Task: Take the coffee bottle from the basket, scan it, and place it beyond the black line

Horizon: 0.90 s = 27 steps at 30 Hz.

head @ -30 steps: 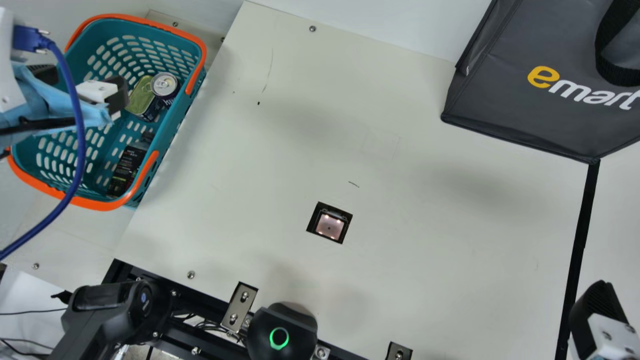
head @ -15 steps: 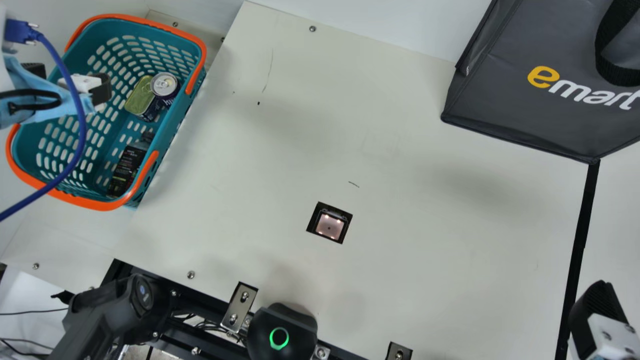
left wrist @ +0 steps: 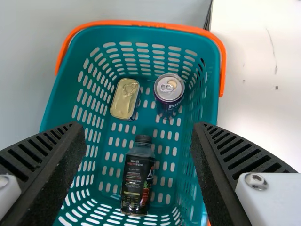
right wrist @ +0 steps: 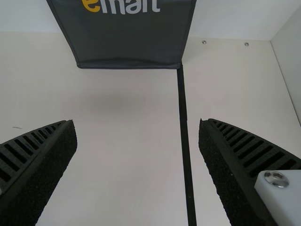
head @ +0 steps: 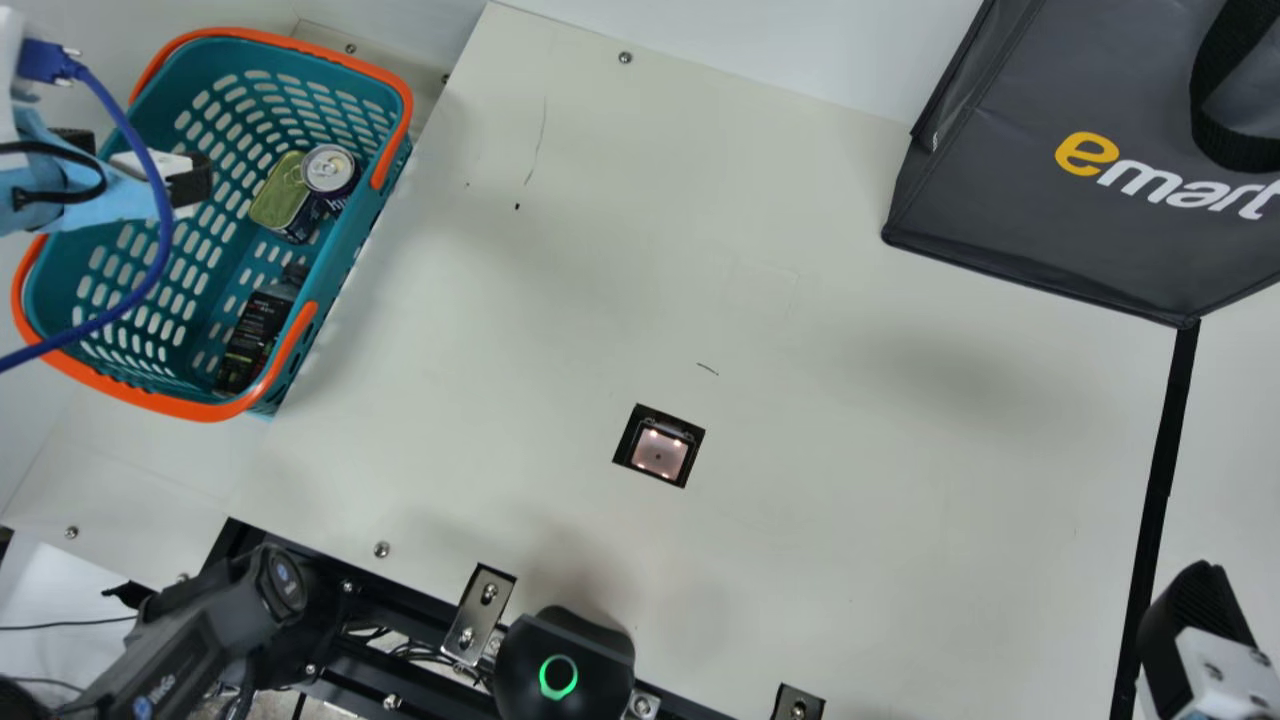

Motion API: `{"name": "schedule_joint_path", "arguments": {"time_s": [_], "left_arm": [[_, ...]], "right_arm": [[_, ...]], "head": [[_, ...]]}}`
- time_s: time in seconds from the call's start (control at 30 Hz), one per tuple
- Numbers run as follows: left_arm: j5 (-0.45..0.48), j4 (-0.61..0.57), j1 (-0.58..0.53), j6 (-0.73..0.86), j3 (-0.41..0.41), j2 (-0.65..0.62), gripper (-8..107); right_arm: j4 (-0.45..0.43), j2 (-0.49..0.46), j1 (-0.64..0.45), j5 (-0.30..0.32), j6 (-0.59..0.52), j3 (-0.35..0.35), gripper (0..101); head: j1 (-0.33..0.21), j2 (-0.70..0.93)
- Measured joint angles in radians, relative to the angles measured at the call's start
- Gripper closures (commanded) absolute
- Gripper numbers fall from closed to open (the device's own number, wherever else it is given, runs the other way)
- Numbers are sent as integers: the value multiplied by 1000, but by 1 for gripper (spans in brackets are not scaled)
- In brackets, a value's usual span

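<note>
My left gripper (head: 135, 160) is over the basket (head: 345, 275) at the main view's left. In the left wrist view, that gripper (left wrist: 134, 155) has its fingers wide apart with nothing between them. Below it, the dark coffee bottle (left wrist: 138, 181) lies on the basket floor; in the main view this bottle (head: 255, 335) rests along the basket's near right wall. My right gripper (head: 1190, 630) hangs by the black line (head: 1158, 480); in the right wrist view the gripper (right wrist: 137, 148) is open and empty. The scanner window (head: 660, 452) sits in the table.
A yellow-topped tin (head: 280, 195) and a drink can (head: 328, 170) stand in the basket beside the bottle. A dark shopping bag (head: 1020, 190) is at the back right. A blue cable (head: 150, 270) loops over the basket's left side. A black device (head: 565, 665) sits at the front edge.
The left gripper has shifted back leftward over the basket, and its blue cable has swung along. The right gripper and the things in the basket have kept their places.
</note>
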Motion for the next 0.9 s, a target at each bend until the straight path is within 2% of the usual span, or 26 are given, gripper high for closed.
{"name": "schedule_joint_path", "arguments": {"time_s": [0.4,0.9], "left_arm": [[-70,2,14,95,16,130,9],[-186,3,-16,159,96,228,9]], "right_arm": [[0,0,0,0,0,0,10],[0,0,0,0,0,0,10]], "head": [[-2,0],[-2,0]]}}
